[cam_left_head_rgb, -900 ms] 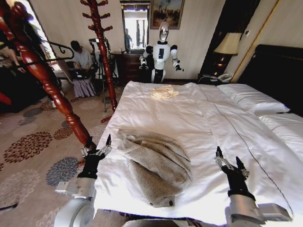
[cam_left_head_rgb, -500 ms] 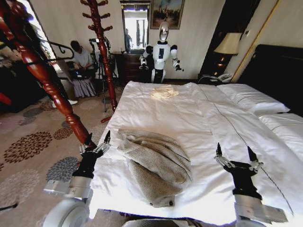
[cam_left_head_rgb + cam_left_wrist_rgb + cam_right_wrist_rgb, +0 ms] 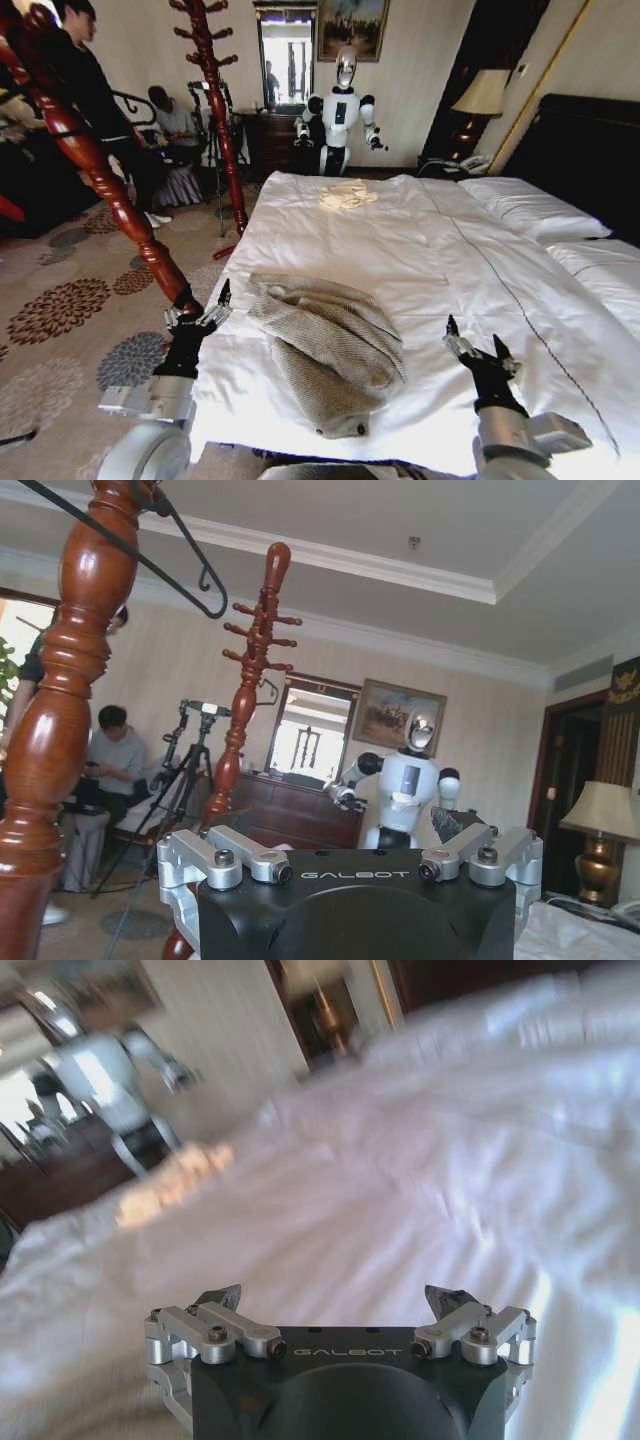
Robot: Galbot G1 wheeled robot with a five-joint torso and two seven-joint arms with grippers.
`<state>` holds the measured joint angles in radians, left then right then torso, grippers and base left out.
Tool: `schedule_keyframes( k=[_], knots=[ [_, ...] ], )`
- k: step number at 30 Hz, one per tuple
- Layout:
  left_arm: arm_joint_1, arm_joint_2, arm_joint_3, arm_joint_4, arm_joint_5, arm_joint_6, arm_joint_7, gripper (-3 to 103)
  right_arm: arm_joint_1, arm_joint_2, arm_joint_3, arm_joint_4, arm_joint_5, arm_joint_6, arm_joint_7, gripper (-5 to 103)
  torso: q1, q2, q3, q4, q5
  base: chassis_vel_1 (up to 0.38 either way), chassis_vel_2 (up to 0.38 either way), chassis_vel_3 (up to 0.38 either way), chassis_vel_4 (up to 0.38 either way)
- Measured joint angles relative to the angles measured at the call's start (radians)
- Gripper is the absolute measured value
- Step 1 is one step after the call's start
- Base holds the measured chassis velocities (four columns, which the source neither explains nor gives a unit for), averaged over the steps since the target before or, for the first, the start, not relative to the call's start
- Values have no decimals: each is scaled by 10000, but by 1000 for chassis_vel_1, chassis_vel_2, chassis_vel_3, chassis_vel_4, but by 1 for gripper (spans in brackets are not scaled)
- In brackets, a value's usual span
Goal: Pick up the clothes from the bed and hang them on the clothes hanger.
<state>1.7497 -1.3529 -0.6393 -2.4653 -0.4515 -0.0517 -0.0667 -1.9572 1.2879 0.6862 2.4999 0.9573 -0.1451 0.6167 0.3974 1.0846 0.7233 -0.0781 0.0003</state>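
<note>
One grey-beige herringbone woven jacket (image 3: 328, 355) lies crumpled in a rounded heap on the near part of the big double bed w/ white duvet (image 3: 420, 250), coarse weave vs the smooth, creased cotton under it. A 2nd, smaller pale cream-yellow garment (image 3: 348, 194) sits bunched near the far end of the bed, well apart from the jacket. Two white pillows (image 3: 535, 212) lie by the dark headboard (image 3: 590, 150).

Left gripper (image 3: 200, 309): black body, silver metal fingers spread apart, holding nothing, at the bed's left edge just beside the jacket, not touching it. Right gripper (image 3: 478, 344): fingers also spread, nothing held, hovering over bare duvet to the jacket's right, apart from it. In the right wrist view its two finger bases (image 3: 215, 1332) stand wide over blurred white bedding.

Two turned, glossy red-brown wooden coat stands: one (image 3: 95, 160) close at left, one (image 3: 222, 110) farther back. In the left wrist view a thin black wire clothes hanger w/ curved hook (image 3: 195, 555) hangs at the near stand's top. Floral-patterned carpet (image 3: 60, 310) at left.
</note>
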Motion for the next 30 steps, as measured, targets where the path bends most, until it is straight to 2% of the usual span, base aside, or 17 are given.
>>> schedule_keyframes(
  k=[2,4,5,12,16,18,22,23,26,28,29,30],
  knots=[
    [48,-95,-123,60,32,14,-143,100,191,-55,-83,0,1683,-978,887,100,0,0,0,2,0,0,0,0,0],
    [78,-154,-214,71,41,71,-221,100,302,-139,-145,0,2788,-1561,1439,100,0,0,-1,1,-1,0,0,0,0],
    [78,-154,-214,71,41,71,-221,100,302,-139,-145,0,2788,-1561,1439,100,0,0,-1,1,-1,0,0,0,0],
    [81,-420,-404,24,118,166,-292,100,671,-383,-194,0,4451,-2001,2162,100,0,0,0,1,-1,0,0,0,0],
    [-10,-499,-639,241,133,412,-623,100,779,-284,-619,0,4570,-2132,2280,100,-1,0,-1,1,0,0,0,0,0],
    [-111,-511,-730,523,104,597,-1052,100,802,-195,-1017,0,4378,-2132,2316,100,0,0,0,1,-4,0,0,0,0],
    [-12,-591,-681,370,-30,622,-1095,100,760,-54,-1528,0,4232,-2089,2350,100,0,-1,0,1,-4,0,0,0,0],
    [30,-633,-649,213,-90,637,-1091,100,748,-3,-1674,0,4206,-2083,2351,103,0,-1,0,0,-1,0,0,0,0],
    [175,-686,-630,-281,-283,874,-1133,100,807,210,-2161,0,4036,-2041,2347,97,0,0,-1,0,0,0,0,0,0],
    [225,-654,-664,-318,-342,958,-1184,100,828,243,-2257,0,3953,-1982,2330,97,0,-1,0,1,-1,0,0,0,0],
    [260,-606,-722,-337,-417,1018,-1229,100,835,258,-2352,-46,3874,-1932,2309,87,0,-1,-1,1,-3,0,0,0,0],
    [272,-572,-777,-338,-477,1050,-1266,100,834,259,-2423,-120,3815,-1911,2295,82,0,-1,-1,0,0,0,0,0,0]
  ],
)
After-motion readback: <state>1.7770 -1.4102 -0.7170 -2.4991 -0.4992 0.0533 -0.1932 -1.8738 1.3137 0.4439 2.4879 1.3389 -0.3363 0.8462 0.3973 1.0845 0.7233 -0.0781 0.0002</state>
